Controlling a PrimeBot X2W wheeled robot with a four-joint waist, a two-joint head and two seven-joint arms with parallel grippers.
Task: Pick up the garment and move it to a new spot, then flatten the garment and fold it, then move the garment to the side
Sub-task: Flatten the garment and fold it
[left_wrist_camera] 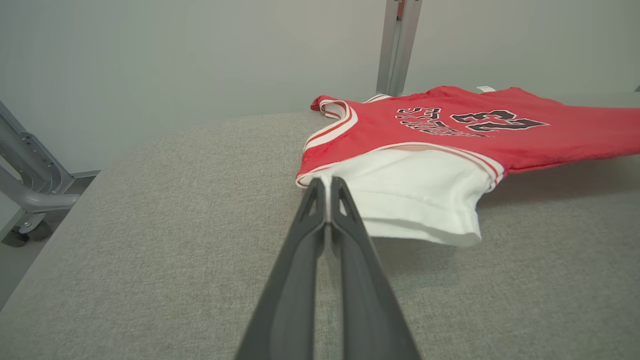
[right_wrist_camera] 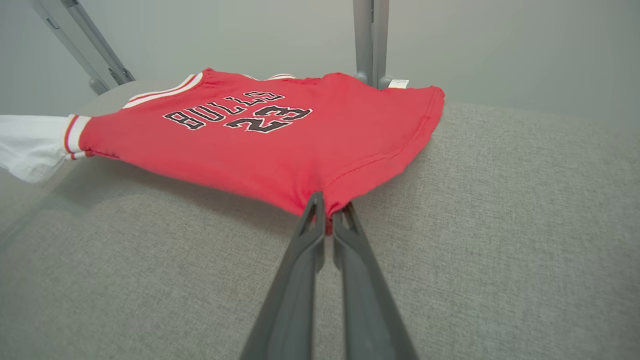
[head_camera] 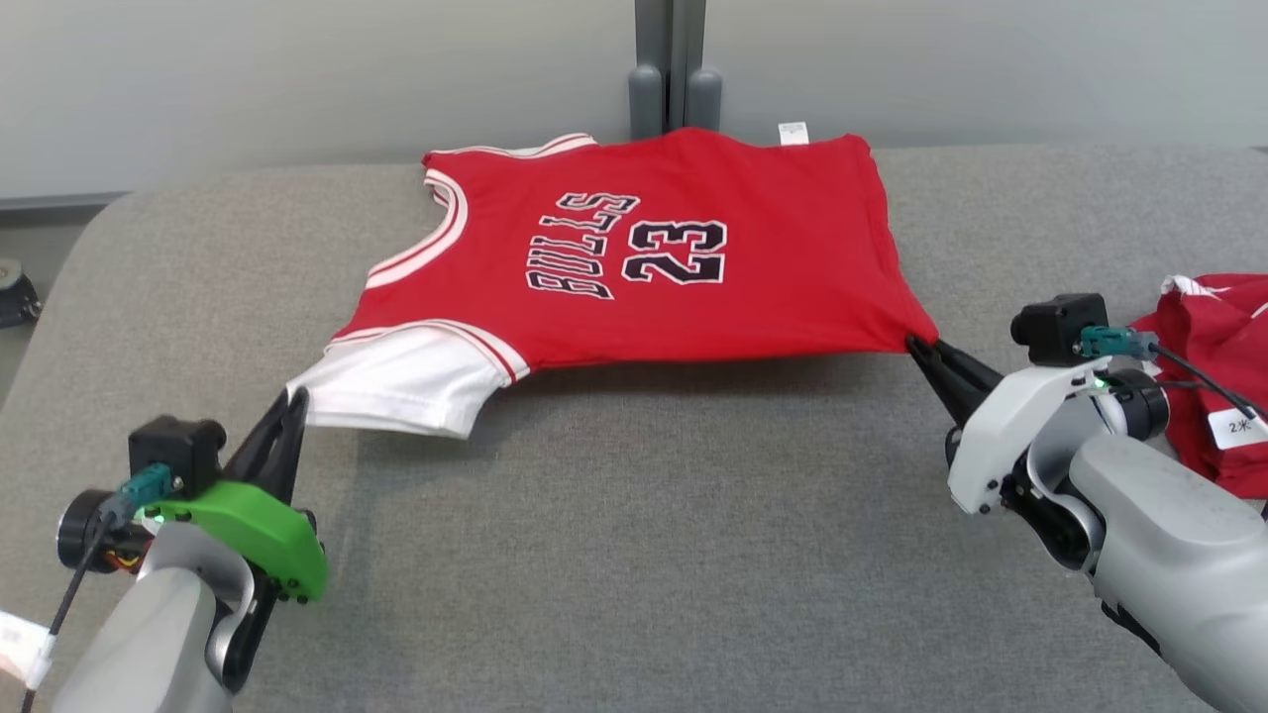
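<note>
Left gripper, jaws pinching white sleeve; red jersey, stretched over grey table's back half; right gripper, jaws pinching hem corner. Head view adds second red garment, right edge; left wrist view, wheeled frame by pale wall.

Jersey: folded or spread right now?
Spread: the jersey shows its full print; left end effector and right end effector pinch its near corners.
</note>
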